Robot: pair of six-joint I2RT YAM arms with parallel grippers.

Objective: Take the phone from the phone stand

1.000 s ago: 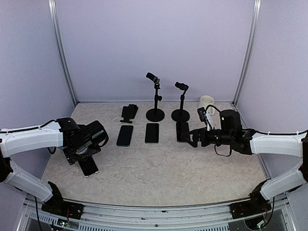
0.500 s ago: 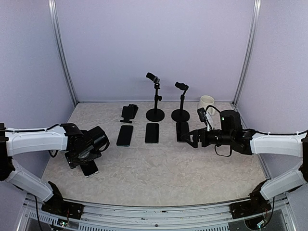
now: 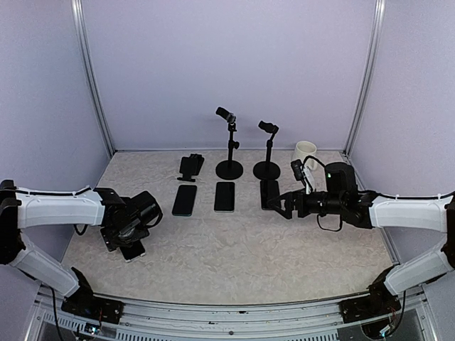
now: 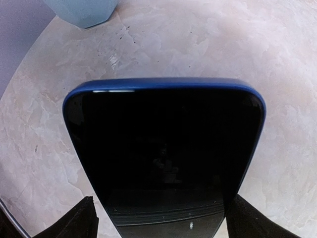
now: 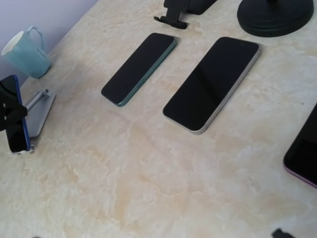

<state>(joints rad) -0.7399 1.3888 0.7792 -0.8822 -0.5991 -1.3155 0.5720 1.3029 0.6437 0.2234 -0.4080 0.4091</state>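
When you look from above, the left gripper sits low at the blue phone, far left; the right gripper is open. At the left wrist, the left fingers straddle the phone's thin sides. No hold yet; it looks hard, slippery, breakable. At the right wrist, it rests against the silver stand.

Phone: glossy black glass face, smooth blue rim, plastic by the look. Phone stand: matt silver metal. Table: smooth beige marble-look top, faint sheen. Mug: glossy teal glaze.
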